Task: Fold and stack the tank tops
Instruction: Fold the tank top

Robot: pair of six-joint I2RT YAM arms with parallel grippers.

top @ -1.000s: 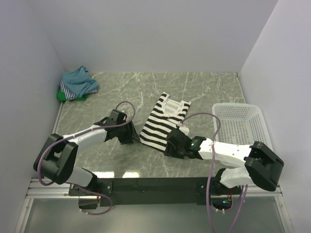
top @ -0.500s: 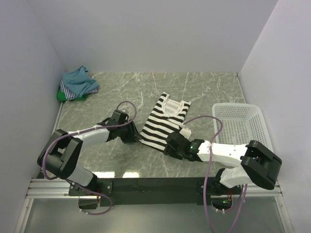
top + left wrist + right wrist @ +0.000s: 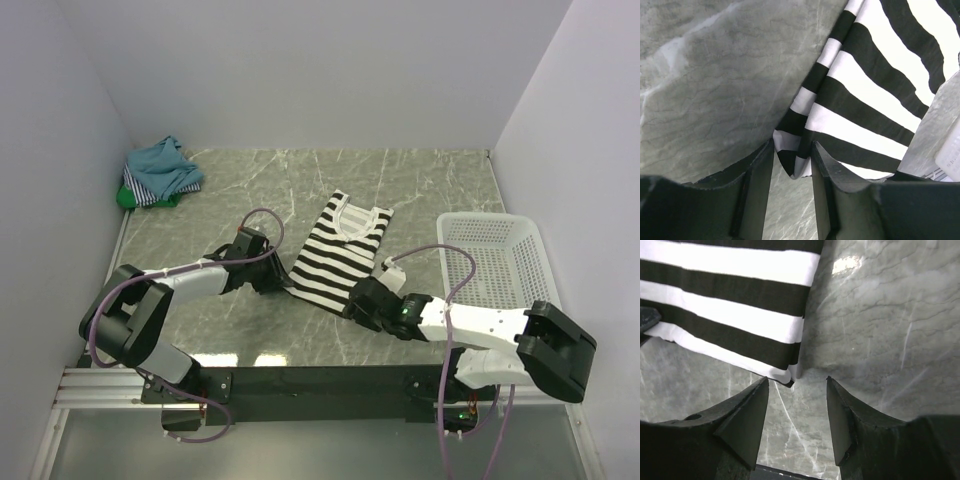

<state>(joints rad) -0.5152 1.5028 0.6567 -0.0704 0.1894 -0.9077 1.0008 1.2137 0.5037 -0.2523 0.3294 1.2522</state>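
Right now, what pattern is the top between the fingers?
Bold black-and-white stripes on the top, clearest in the left wrist view.

A black-and-white striped tank top [image 3: 335, 255] lies flat mid-desk, neckline facing away. Blue and green tops [image 3: 158, 172] sit crumpled in the far-left corner.

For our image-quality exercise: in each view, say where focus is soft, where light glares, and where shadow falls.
Top view: sharp, two glare patches near the table's front edge, soft shadows under the arms. Left wrist view: fingers dark and blurred, the striped top sharper. Right wrist view: a bright glare patch on the table, fingers in shadow.
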